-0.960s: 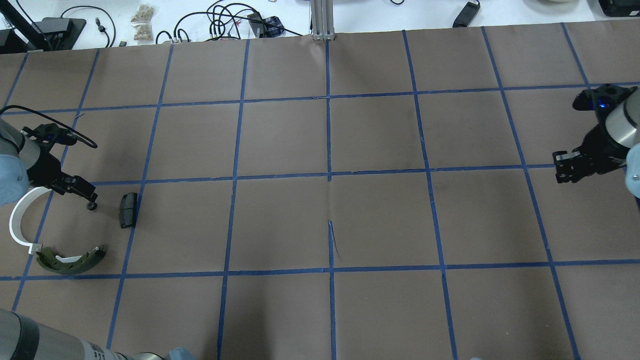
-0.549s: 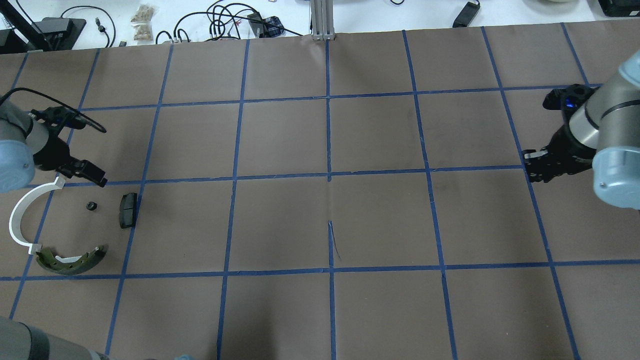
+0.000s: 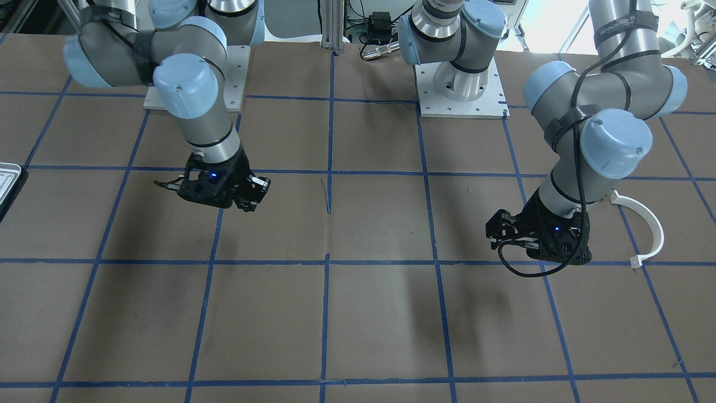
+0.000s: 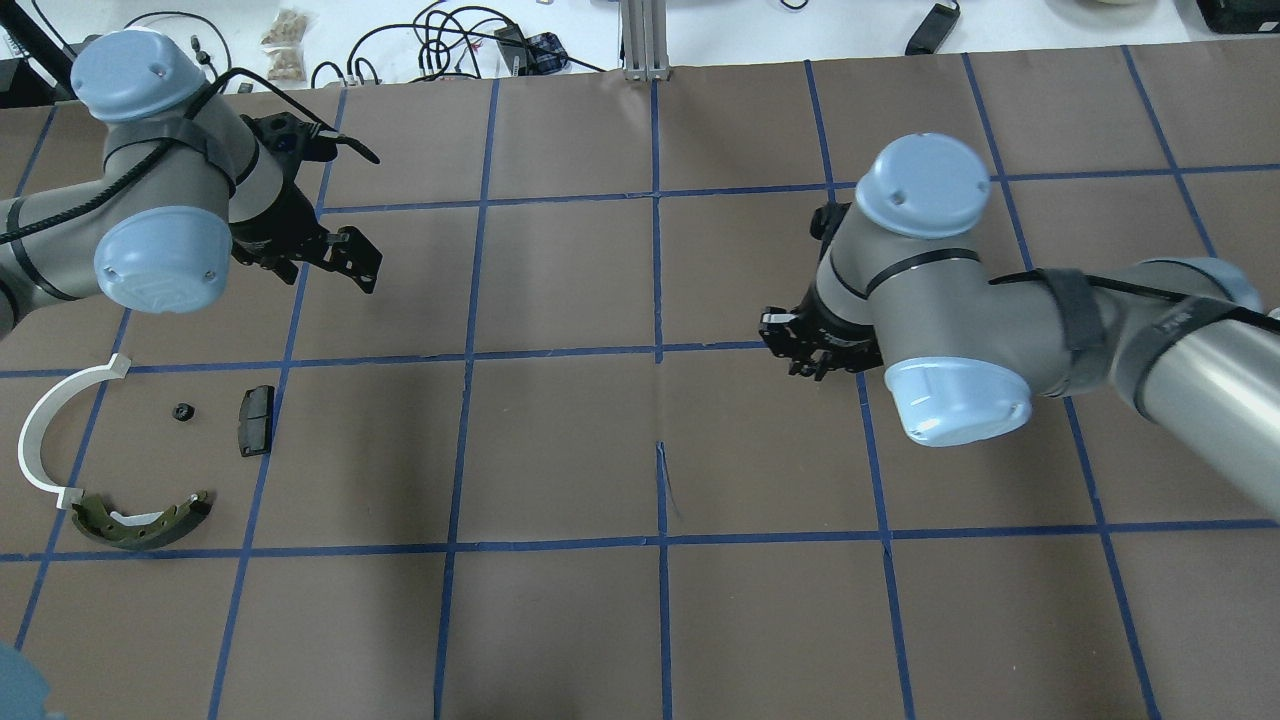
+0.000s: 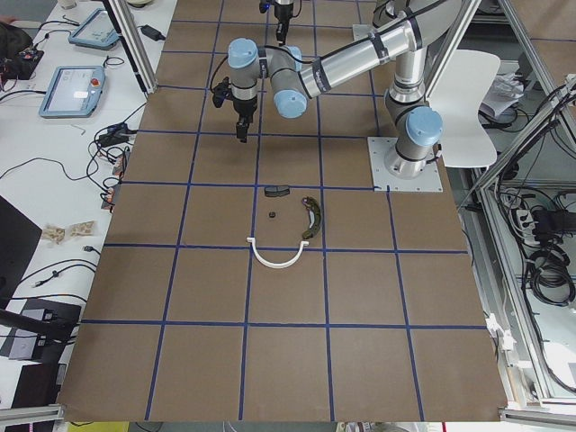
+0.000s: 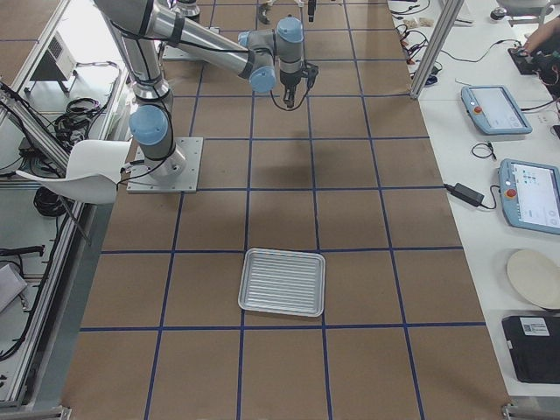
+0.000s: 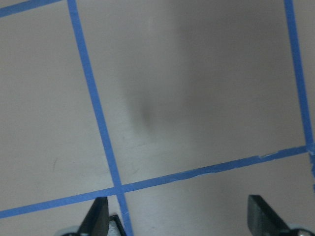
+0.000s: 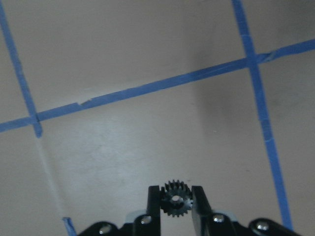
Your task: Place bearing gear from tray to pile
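My right gripper [image 8: 176, 206] is shut on a small black toothed gear [image 8: 176, 196] and holds it above the brown table near the middle [image 4: 795, 350]. My left gripper [image 7: 179, 221] is open and empty, above the table beyond the pile [image 4: 355, 262]. The pile lies at the left: a white plastic arc [image 4: 45, 430], an olive-bronze shoe [image 4: 140, 520], a black pad [image 4: 256, 420] and a small black round part [image 4: 182, 411]. The silvery ribbed tray [image 6: 282, 282] lies on the table's right end, with nothing in it, out of the overhead view.
Blue tape lines divide the brown table cover [image 4: 560, 450]. Cables and small gear [image 4: 450, 45] lie past the far edge. The tray's corner [image 3: 8, 176] shows at the front view's left edge. Both arm bases [image 3: 458, 89] stand at the table's near side.
My left gripper has left the small black part on the table by the pad and moved away toward the far side. My right arm has swept left toward the middle.
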You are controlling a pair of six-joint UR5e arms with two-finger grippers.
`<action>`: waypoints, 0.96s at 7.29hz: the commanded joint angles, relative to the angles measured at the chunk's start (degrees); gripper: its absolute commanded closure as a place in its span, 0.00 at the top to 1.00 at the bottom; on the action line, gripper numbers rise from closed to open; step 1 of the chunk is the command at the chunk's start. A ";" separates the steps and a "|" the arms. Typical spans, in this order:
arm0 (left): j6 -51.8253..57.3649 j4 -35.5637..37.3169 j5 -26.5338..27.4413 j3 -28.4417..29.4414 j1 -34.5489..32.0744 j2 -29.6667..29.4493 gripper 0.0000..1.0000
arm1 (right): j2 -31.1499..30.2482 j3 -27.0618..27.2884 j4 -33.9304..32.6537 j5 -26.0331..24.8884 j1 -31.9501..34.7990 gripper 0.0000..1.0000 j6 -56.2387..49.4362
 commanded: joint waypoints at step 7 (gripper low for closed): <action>-10.50 -0.19 -0.69 -0.84 -5.50 -0.74 1.00 | 20.37 -21.85 0.48 -0.19 12.15 1.00 14.40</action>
